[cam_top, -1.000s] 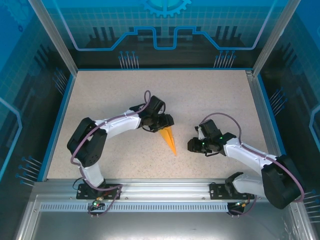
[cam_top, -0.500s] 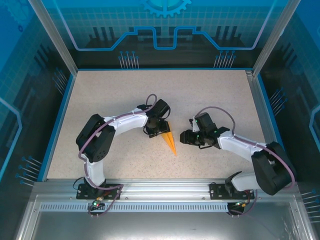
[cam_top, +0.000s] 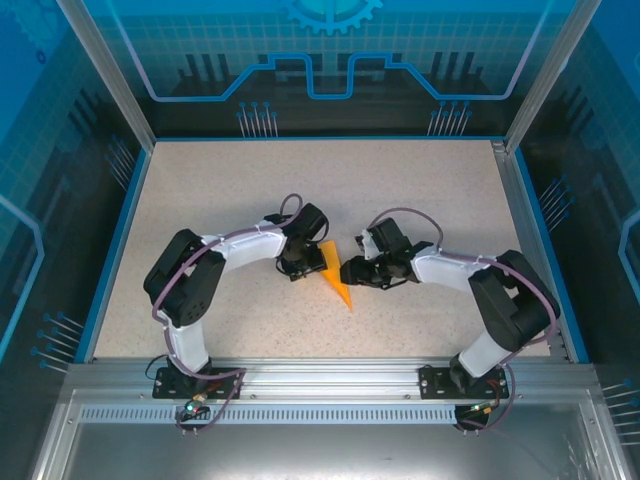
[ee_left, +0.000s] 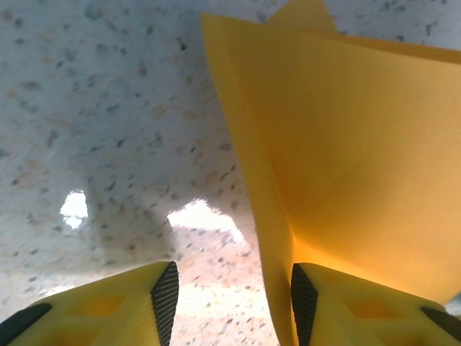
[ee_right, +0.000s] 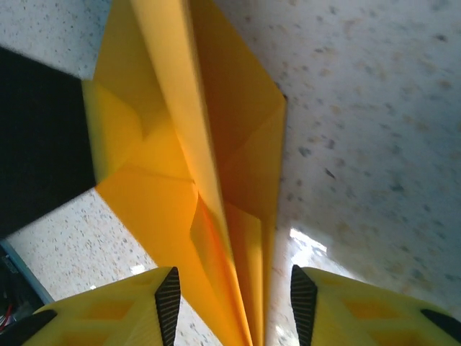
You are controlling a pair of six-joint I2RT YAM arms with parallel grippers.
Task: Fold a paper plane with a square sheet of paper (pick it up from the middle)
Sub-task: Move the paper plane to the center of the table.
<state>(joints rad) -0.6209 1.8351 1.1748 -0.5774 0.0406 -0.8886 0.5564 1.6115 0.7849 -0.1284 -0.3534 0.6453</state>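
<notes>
Plane (cam_top: 338, 285) sits on table (cam_top: 220, 190). Left gripper (ee_left: 230, 295) stands half open, plane's edge against one jaw, ungripped. Right gripper (ee_right: 230, 295) stands half open astride the ridge.

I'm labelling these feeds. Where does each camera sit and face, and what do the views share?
Top external: above and behind the arms, looking down at the table; both arms, left pincer and right pincer show.
Left wrist: on the left wrist, facing down past its open pincer at table and paper plane.
Right wrist: on the right wrist, facing down past its open pincer at the plane's ridge.
Shared: all three see the plane.
</notes>
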